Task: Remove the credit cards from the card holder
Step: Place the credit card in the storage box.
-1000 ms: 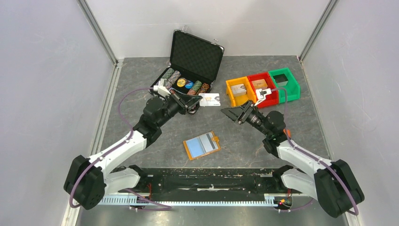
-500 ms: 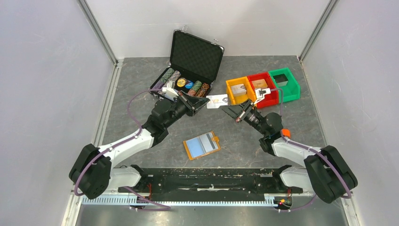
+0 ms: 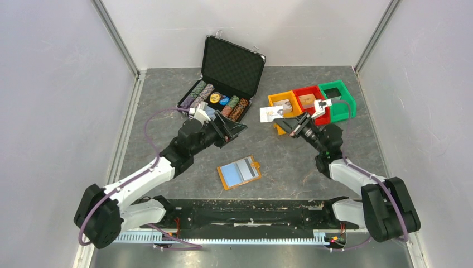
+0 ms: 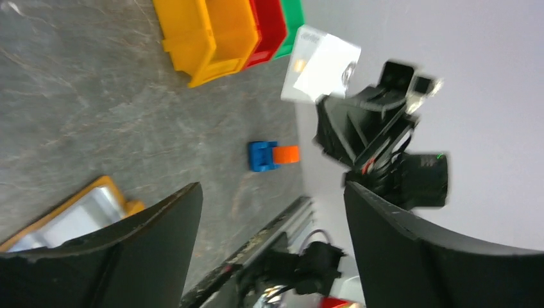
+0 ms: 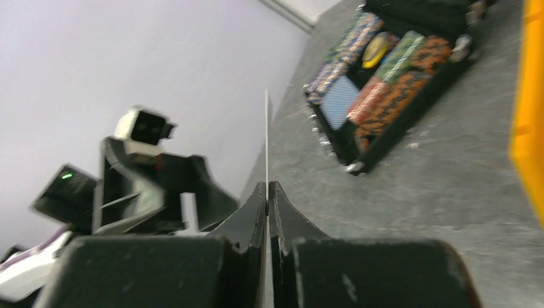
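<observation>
The orange card holder [image 3: 254,165] lies open on the grey table between the arms, with a light blue credit card [image 3: 233,172] and a grey one [image 3: 247,167] lying in it. My right gripper [image 3: 283,123] is shut on a pale printed credit card [image 3: 271,113] and holds it in the air next to the yellow bin. In the right wrist view that card [image 5: 267,138] shows edge-on between the closed jaws of the right gripper [image 5: 267,187]. My left gripper [image 3: 236,134] is open and empty, above and left of the holder. The left wrist view shows the left gripper [image 4: 272,190] gaping, the held card [image 4: 319,66] and a corner of the holder [image 4: 96,191].
An open black chip case [image 3: 223,84] with poker chips and a blue patterned deck stands at the back. Yellow [image 3: 277,111], red [image 3: 308,97] and green [image 3: 336,97] bins sit at the back right. Metal walls enclose the table.
The printed card passed from my left gripper to my right. The left jaws opened and sank a little; the right jaws shut on the card and carried it right toward the yellow bin.
</observation>
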Controlling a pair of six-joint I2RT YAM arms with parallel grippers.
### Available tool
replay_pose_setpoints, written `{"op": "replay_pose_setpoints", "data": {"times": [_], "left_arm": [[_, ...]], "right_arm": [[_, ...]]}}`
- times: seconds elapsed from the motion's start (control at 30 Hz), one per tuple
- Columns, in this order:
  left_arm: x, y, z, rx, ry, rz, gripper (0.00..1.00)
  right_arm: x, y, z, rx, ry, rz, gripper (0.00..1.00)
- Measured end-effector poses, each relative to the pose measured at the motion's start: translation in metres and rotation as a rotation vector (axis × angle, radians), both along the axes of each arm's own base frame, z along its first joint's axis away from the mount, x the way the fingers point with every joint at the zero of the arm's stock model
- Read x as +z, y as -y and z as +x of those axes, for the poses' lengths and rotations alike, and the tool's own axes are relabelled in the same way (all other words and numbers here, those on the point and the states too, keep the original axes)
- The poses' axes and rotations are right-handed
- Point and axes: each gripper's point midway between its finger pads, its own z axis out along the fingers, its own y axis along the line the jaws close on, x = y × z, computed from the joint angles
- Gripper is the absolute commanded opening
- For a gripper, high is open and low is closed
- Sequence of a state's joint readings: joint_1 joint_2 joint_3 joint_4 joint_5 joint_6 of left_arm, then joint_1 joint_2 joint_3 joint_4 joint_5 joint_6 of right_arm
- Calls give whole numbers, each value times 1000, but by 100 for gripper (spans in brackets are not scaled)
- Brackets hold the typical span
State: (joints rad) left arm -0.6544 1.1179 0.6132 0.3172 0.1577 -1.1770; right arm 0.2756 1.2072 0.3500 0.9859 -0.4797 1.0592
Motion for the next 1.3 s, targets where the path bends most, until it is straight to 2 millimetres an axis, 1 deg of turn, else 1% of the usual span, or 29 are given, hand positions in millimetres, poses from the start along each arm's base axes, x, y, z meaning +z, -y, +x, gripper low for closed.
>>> {"op": "replay_pose_setpoints", "data": {"times": [0.03, 0.07, 0.17, 0.2, 0.23, 0.3, 0.33, 0.43, 0.53, 0.63, 0.7, 0.77, 0.87, 0.97, 1.1, 1.3], "left_arm": [[1, -3, -2, -6, 6, 46, 97], [3, -5, -2, -13, 17, 88, 100], [16, -14, -2, -25, 72, 222, 100], [21, -19, -3, -30, 91, 273, 100], [24, -23, -3, -35, 111, 322, 100], [28, -34, -6, -51, 141, 419, 100], [29, -39, -8, -57, 153, 458, 100], [24, -55, -18, -100, 184, 589, 100], [16, -75, -27, -122, 219, 714, 100], [12, -96, -29, -104, 248, 819, 100], [9, -105, -28, -78, 259, 852, 100], [0, -114, -30, -69, 265, 893, 100], [-12, -122, -32, -71, 244, 941, 100], [-16, -124, -32, -73, 242, 956, 100], [-16, -125, -32, -72, 245, 962, 100], [-16, -128, -30, -62, 247, 974, 100]], "right_arm": [[-2, 6, 9, -16, -8, -42, 0], [-3, 10, 16, -29, -7, -75, 0], [6, 26, 43, -70, 12, -204, 0], [9, 28, 51, -73, 19, -246, 0], [11, 36, 61, -91, 23, -279, 0], [11, 46, 75, -107, 15, -344, 0], [8, 50, 81, -115, 4, -371, 0], [-9, 66, 103, -127, -63, -470, 0], [-32, 78, 119, -128, -141, -549, 0], [-55, 82, 131, -99, -212, -609, 0], [-69, 84, 139, -82, -252, -641, 0], [-82, 86, 144, -68, -284, -665, 0], [-100, 90, 146, -48, -334, -689, 0], [-110, 93, 153, -34, -361, -692, 0], [-118, 92, 162, -15, -377, -684, 0], [-130, 88, 164, 11, -402, -664, 1]]}}
